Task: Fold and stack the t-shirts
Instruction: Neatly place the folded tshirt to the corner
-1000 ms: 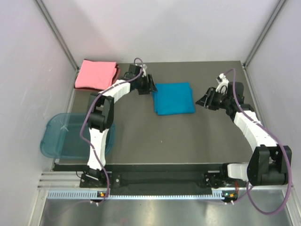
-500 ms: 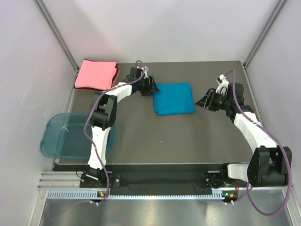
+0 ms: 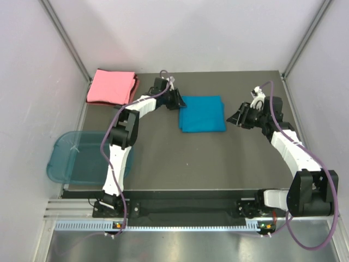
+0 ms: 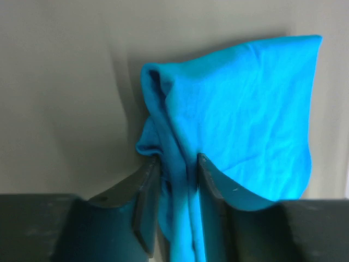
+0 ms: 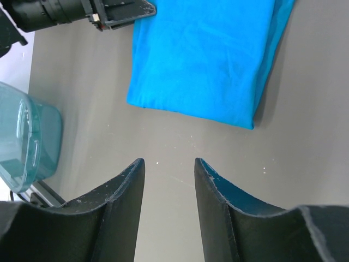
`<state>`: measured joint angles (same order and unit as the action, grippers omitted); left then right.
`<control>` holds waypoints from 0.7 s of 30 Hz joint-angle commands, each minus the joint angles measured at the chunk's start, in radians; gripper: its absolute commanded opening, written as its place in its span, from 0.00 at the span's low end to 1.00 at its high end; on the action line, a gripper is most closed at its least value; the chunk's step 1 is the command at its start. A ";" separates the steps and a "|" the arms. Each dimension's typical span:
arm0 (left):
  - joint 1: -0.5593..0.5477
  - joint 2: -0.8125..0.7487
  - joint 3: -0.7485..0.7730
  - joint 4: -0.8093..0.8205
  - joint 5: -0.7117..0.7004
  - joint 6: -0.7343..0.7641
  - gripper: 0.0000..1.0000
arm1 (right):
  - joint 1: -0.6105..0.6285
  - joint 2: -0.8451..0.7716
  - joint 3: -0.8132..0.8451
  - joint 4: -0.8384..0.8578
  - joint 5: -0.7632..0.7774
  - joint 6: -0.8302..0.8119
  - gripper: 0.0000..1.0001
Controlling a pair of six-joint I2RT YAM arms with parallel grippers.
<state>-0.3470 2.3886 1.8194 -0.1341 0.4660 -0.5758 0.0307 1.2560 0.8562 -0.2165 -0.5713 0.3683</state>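
Pinches a bunched-up edge of the folded teal-blue t-shirt with the left gripper, near the middle back of the table. Holds the right gripper half open and empty over the bare table, just right of that shirt. Has the salmon-pink t-shirt folded at the far left corner, well apart from the blue one.

The teal-blue folded cloth t-shirt and salmon-pink folded cloth t-shirt are plain; the plastic tub is translucent blue.
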 commanded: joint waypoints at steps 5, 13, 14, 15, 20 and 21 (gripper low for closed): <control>-0.018 0.061 0.072 -0.015 0.011 -0.025 0.00 | 0.008 -0.032 -0.005 0.049 -0.012 0.004 0.43; -0.023 -0.060 0.100 -0.183 -0.114 0.085 0.00 | 0.006 -0.046 -0.009 0.048 -0.013 0.000 0.43; -0.023 -0.093 0.100 -0.209 -0.136 0.100 0.00 | 0.006 -0.049 -0.006 0.048 -0.018 0.001 0.43; -0.021 -0.106 0.098 -0.260 -0.151 0.114 0.00 | 0.006 -0.049 -0.006 0.048 -0.018 0.003 0.43; -0.014 -0.164 0.090 -0.377 -0.292 0.211 0.00 | 0.006 -0.055 -0.006 0.051 -0.025 0.004 0.43; -0.012 -0.184 0.086 -0.386 -0.312 0.226 0.00 | 0.008 -0.055 -0.005 0.052 -0.027 0.006 0.43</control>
<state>-0.3717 2.3154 1.8923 -0.4255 0.2775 -0.4431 0.0307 1.2373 0.8433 -0.2089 -0.5785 0.3695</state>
